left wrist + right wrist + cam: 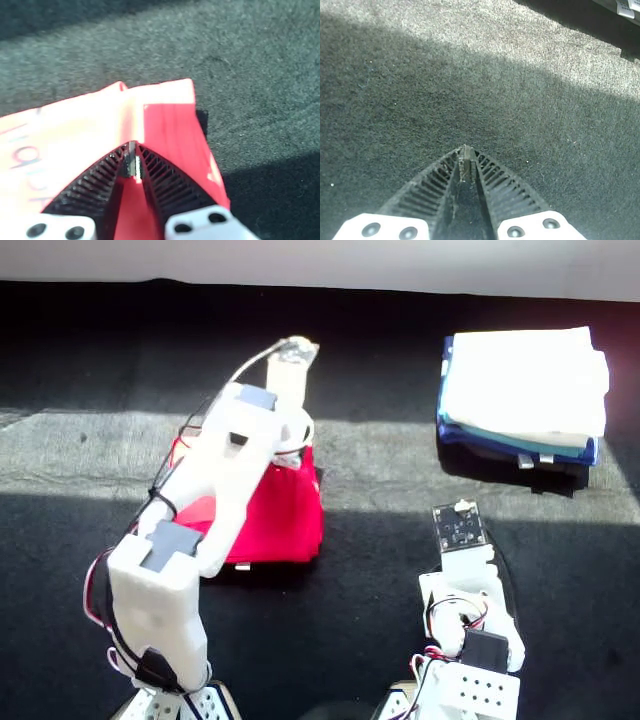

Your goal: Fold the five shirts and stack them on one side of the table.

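Observation:
A red shirt lies folded on the dark table left of the middle. My left arm stretches over it, and my left gripper sits at the shirt's far edge. A raised crease in the red shirt runs straight into the closed tips, so the gripper is shut on the cloth. A stack of folded shirts, white on top with teal and blue beneath, rests at the far right. My right gripper is shut on nothing, held over bare table near the front right.
The table is a dark felt surface with a sunlit band across its middle. A corner of the stack with a label shows beyond my right gripper. Open room lies between the red shirt and the stack.

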Controlling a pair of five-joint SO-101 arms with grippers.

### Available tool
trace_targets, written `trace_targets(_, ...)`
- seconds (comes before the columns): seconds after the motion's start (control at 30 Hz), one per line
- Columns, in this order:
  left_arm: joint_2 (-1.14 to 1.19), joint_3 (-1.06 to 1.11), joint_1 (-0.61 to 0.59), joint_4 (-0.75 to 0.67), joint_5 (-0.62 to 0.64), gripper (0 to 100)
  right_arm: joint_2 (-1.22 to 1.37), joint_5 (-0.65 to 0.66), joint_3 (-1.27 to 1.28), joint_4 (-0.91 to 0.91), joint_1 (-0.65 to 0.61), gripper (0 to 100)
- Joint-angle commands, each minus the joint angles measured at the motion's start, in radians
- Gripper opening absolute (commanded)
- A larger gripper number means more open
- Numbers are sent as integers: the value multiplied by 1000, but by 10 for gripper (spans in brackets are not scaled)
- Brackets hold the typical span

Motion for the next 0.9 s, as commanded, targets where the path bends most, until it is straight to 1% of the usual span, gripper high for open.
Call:
trace_targets(0.0, -84, -27, -84, 6, 3, 10, -15, 0, 125, 2, 8, 12)
trace_targets(0.2, -82, -10, -223, 11, 0, 10, -16, 0, 125, 2, 8, 12)
trace_targets(0.3, -82, 42, -249, -12, -2, 10, -16, 0, 125, 2, 8, 12)
trace_targets(0.47, -84, 91, -308, -117, -2, 10, -16, 0, 125, 2, 8, 12)
trace_targets(0.67, -82, 101, -407, -147, -3, 10, -16, 0, 125, 4, 8, 12)
trace_targets(0.87, -82, 154, -432, -203, -3, 10, -16, 0, 124, 5, 13, 12)
